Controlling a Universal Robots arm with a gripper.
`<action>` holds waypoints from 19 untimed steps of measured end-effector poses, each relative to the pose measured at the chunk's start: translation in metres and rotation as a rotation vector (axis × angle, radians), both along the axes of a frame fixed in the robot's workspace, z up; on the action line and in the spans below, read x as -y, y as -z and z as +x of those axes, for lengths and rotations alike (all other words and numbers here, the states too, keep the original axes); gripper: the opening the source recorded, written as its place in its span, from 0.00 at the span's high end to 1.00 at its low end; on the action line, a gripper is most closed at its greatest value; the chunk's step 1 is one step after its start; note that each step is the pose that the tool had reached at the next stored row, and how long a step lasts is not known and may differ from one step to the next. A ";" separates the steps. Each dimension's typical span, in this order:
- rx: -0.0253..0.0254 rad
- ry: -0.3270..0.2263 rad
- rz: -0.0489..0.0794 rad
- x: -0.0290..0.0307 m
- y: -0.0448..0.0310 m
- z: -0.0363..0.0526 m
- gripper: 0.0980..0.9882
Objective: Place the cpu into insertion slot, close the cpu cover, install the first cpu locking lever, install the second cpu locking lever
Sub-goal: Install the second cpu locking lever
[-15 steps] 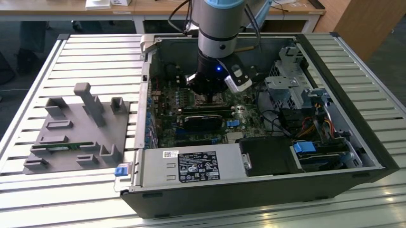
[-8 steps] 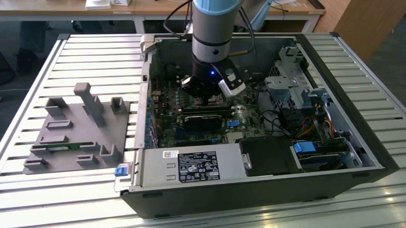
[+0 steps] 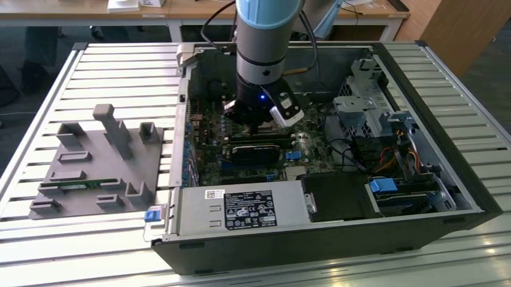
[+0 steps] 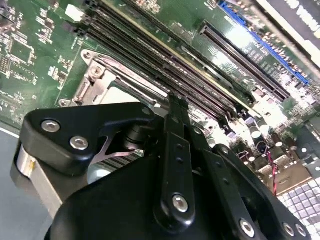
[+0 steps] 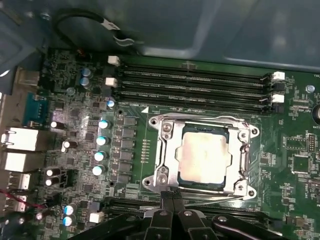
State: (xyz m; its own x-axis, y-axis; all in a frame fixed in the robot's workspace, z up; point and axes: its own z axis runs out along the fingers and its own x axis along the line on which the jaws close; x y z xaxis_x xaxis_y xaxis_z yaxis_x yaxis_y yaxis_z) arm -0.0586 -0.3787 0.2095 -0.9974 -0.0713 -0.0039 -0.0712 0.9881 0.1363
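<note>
The cpu [image 5: 206, 157], a silvery square chip, lies flat in the insertion slot [image 5: 230, 135] on the green motherboard [image 5: 295, 125]. The cpu cover [image 5: 166, 150], a silver frame plate, lies down around the chip. Thin wire levers run along two sides of the socket, one [image 5: 200, 116] by the memory slots and one [image 5: 220, 199] by my fingers. My gripper [image 5: 172, 196] is shut with nothing between its black fingers, its tips at the socket's edge beside that lever. In the second wrist view the gripper [image 4: 176, 102] stands just off the cover [image 4: 107, 82]. The exterior view has the gripper [image 3: 259, 125] down inside the open case.
Long black memory slots [image 5: 195, 82] run beside the socket. Capacitors [image 5: 102, 140] and rear ports [image 5: 22, 142] stand on its other side. The case holds a power supply [image 3: 239, 209], a drive cage [image 3: 367, 107] and cables [image 3: 391, 158]. A grey fixture [image 3: 104, 161] sits outside on the slatted table.
</note>
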 end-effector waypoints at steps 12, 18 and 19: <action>0.0000 0.000 0.057 0.0126 0.0001 -0.0051 0.99; 0.0000 0.000 0.078 0.0195 0.0001 -0.0092 0.99; 0.0000 0.000 0.082 0.0201 0.0001 -0.0104 0.99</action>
